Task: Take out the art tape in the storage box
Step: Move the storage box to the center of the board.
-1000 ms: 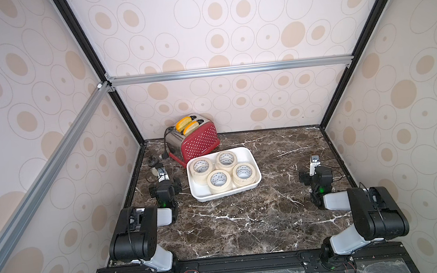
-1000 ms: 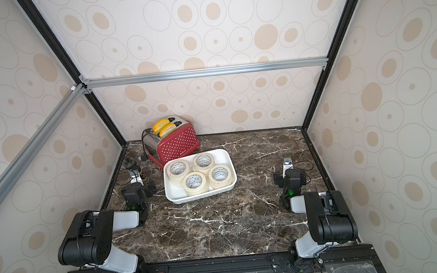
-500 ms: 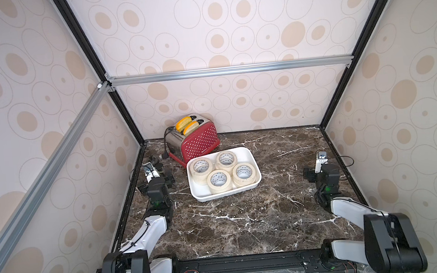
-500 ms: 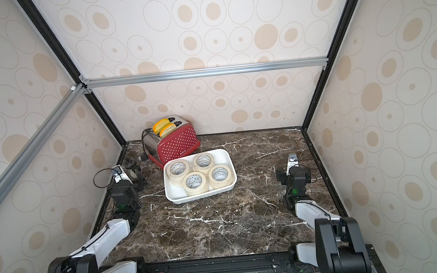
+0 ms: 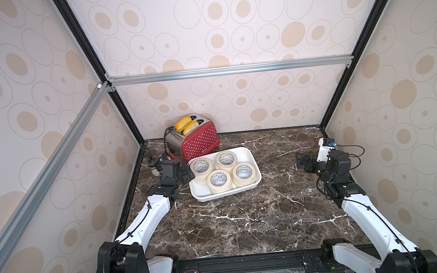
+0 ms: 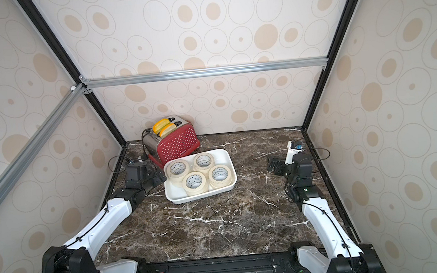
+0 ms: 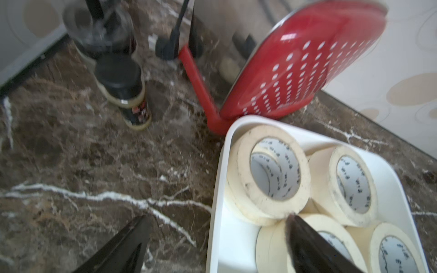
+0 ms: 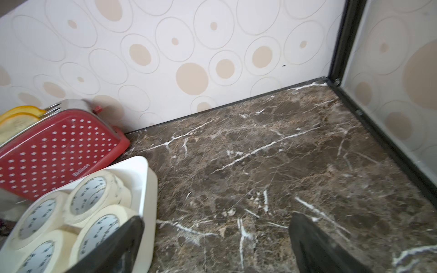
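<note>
**Left arm at the box edge, no roll taken out yet**

The step in hand is, I judge, the approach to the first roll. In both top views the storage box (image 5: 225, 195) stands on the marble table (image 5: 246, 221), a little left of the centre of the frame. The red toaster (image 5: 199, 144) is just above it in the picture, close to its upper left corner.

All the art tape (image 5: 218, 189) lies inside the box, in four stacks. In the left wrist view the nearest stack (image 7: 246, 189) shows a second roll under the top one, so each stack seems two high. No roll lies on the table.

The left gripper (image 5: 186, 173) is at the left edge of the box with its jaws apart and nothing between them. In the left wrist view the left gripper (image 7: 217, 218) has one finger over the tape and the other outside the rim.

The right gripper (image 5: 302, 162) is at the right side of the frame, well apart from the box, also spread wide and empty.

The next move probably calls for both fingers of the left gripper to go over the rim and take the wall of the nearest roll. The rolls touch each other, so there is little room for a finger.
</note>
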Robot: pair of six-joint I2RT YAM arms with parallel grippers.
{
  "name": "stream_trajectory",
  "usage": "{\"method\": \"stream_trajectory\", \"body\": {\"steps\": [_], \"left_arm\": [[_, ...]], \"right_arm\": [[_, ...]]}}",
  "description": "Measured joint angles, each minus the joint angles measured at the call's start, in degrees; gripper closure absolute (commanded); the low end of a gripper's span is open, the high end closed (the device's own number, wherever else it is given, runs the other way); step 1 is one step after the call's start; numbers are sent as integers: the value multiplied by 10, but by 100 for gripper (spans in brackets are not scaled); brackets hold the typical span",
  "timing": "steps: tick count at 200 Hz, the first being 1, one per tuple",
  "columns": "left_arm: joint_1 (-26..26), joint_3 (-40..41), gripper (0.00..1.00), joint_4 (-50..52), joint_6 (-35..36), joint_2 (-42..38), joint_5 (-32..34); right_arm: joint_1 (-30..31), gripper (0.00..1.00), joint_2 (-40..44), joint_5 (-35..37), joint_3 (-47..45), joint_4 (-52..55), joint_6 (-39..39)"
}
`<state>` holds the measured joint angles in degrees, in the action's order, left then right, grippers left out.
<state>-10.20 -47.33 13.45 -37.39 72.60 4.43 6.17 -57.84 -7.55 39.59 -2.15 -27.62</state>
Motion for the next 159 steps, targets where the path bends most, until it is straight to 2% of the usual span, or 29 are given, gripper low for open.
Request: {"method": "stream_trajectory", "body": {"steps": [16, 32, 73, 84, 96, 138, 159], "left_arm": [[0, 0, 22, 18, 0, 22, -17], [0, 0, 35, 23, 3, 54, -31], [0, -2, 53, 23, 17, 135, -70], [0, -5, 60, 23, 23, 146, -71], [0, -10, 59, 21, 28, 156, -70], [-5, -28, 86, 10, 48, 179, -69], [-9, -30, 95, 5, 56, 179, -70]], "right_arm": [[5, 0, 8, -15, 0, 23, -16], [7, 0, 19, -22, 0, 38, -25], [7, 0, 34, -36, 0, 69, -39], [7, 0, 37, -41, 0, 75, -43], [7, 0, 40, -43, 0, 78, -47], [7, 0, 48, -49, 0, 87, -50], [7, 0, 48, -51, 0, 94, -49]]}}
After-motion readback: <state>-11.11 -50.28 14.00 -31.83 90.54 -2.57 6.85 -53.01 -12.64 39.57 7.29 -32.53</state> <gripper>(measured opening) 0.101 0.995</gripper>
